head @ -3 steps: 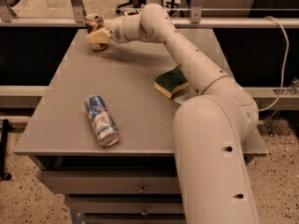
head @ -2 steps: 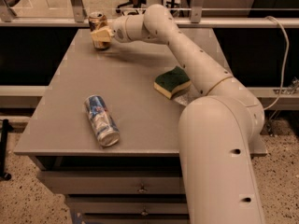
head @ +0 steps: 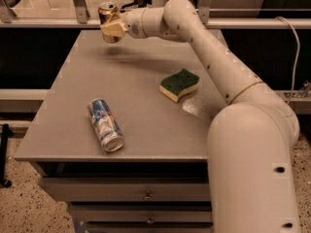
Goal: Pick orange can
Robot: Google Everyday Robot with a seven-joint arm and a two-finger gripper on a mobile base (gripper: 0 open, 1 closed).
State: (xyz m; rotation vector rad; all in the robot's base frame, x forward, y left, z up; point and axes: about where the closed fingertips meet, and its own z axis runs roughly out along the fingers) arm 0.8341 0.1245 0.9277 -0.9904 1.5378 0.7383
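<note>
1. The end effector (head: 112,29) is at the far left end of the surface (head: 146,115), near its back edge.
2. It is closed on the orange can (head: 106,12); one pale finger (head: 115,29) lies across the can's lower side.
3. The orange can stands roughly upright in that grip, silver rim on top, and hangs clear of the surface, with a soft shadow (head: 119,50) on the grey top just beneath it.
4. The arm (head: 214,62) reaches in from the right front, running across the right side of the surface to the far left corner.
5. A blue can (head: 105,125) lies on its side near the front left of the surface, well apart from the end effector.
6. A green-and-yellow sponge (head: 180,84) rests flat towards the right of the surface, just beside the arm.
7. Drawers (head: 146,195) sit under the surface's front edge.
</note>
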